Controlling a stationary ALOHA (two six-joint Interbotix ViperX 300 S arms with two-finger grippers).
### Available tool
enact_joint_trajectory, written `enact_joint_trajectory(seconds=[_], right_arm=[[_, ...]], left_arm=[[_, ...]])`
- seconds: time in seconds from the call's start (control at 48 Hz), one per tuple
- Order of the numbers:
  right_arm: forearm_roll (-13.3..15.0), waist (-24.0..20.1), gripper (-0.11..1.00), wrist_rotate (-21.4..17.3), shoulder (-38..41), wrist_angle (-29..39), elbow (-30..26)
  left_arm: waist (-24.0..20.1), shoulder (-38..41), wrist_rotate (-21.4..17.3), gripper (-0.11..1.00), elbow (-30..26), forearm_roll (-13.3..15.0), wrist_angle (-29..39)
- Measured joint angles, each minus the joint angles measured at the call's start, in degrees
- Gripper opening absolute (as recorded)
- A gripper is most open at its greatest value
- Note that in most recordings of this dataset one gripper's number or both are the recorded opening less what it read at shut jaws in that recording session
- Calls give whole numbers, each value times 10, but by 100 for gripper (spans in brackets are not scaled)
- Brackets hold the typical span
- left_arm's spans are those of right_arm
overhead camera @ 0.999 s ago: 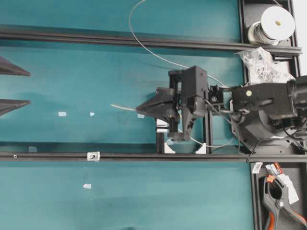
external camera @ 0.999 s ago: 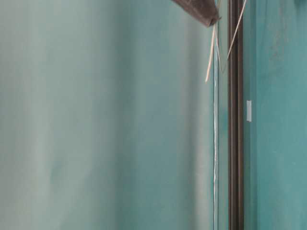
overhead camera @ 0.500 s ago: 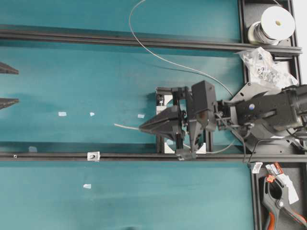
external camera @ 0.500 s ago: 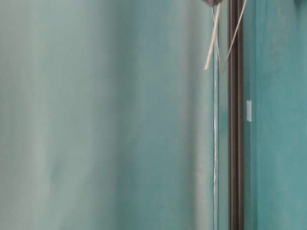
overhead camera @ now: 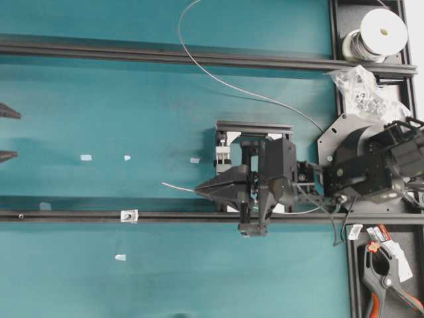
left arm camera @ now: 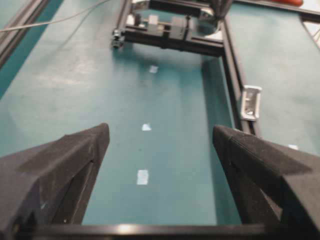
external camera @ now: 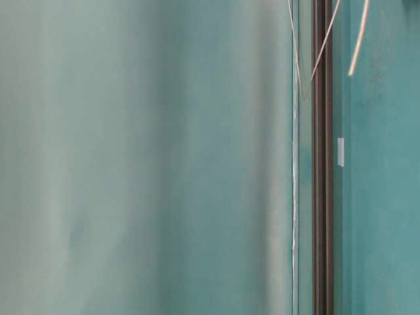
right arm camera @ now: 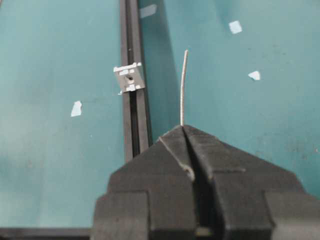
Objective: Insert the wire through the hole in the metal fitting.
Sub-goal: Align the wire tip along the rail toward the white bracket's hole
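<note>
Since the earlier overhead frame, the right gripper (overhead camera: 199, 191) has been swung down toward the lower black rail (overhead camera: 66, 216), and the free end of the wire (overhead camera: 177, 187) has been carried with it; the left gripper (overhead camera: 5, 132) has been drawn further toward the left edge, with only its two fingertips left in view. The jaws of the right gripper are clenched on the wire, a short, slightly bent length of which is seen projecting beyond the tips in the right wrist view (right arm camera: 183, 90). From the spool (overhead camera: 379, 32) at the upper right, the wire is led in a long curve across the teal surface (overhead camera: 132, 106). The metal fitting (overhead camera: 128, 215) is seated on the lower rail, well apart from the wire tip and to its lower left in the overhead view; its hole (right arm camera: 129, 78) is shown as a dark spot, unentered. The jaws of the left gripper (left arm camera: 159, 145) are released and spread wide, with nothing between them. Small white tape scraps (overhead camera: 86, 158) are scattered on the surface.
</note>
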State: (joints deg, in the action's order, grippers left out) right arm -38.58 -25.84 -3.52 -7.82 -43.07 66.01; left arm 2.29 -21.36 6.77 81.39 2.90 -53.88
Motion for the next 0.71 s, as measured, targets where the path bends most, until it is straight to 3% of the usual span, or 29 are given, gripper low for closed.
enact_joint_trajectory(seconds=[0.104, 0.229, 0.708], right_arm=[[-34, -28, 1, 11, 14, -15, 0], [-47, -45, 1, 11, 36, -28, -4], [-48, -80, 1, 8, 101, -85, -20]], left_arm=[[4, 18, 1, 62, -1, 0, -12], [9, 51, 4, 62, -13, 0, -18], [25, 177, 26, 62, -46, 2, -106]])
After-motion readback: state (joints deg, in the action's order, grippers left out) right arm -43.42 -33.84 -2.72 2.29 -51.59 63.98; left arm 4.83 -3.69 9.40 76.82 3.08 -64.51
